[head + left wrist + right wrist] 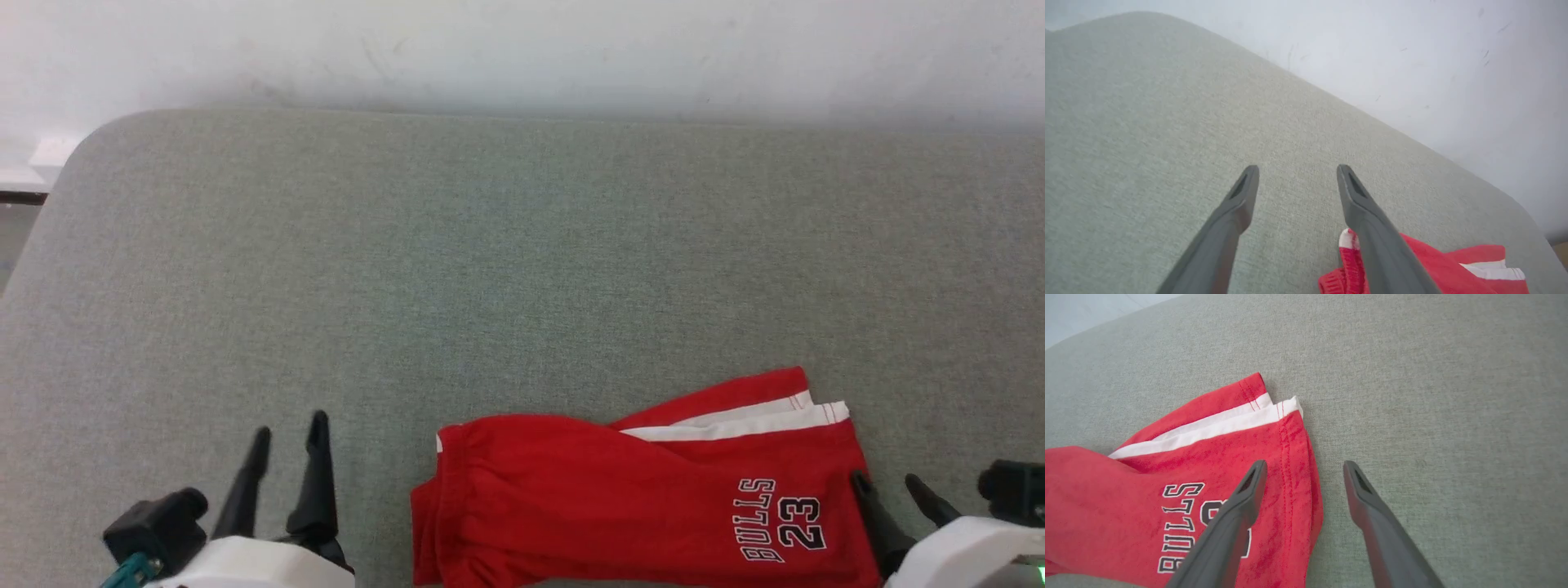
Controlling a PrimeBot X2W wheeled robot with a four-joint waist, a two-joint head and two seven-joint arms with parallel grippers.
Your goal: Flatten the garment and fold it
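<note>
The garment point(637, 498), bright red shorts with a white side band and "BULLS 23" lettering, lies folded near the front edge of the grey-green surface. Its waistband end points left and its hem end right. My left gripper point(290, 433) is open, to the left of the waistband, holding nothing; the left wrist view has the garment point(1437, 265) showing behind the right finger of my left gripper point(1296, 171). My right gripper point(888, 482) is open at the hem end. In the right wrist view my right gripper point(1304, 467) straddles the edge of the garment point(1126, 498), its fingers above the cloth.
The padded grey-green surface point(490, 269) stretches far back to a pale wall point(522, 49). Its rounded corner is at the upper left point(90, 139). A strip of floor shows at the far left edge.
</note>
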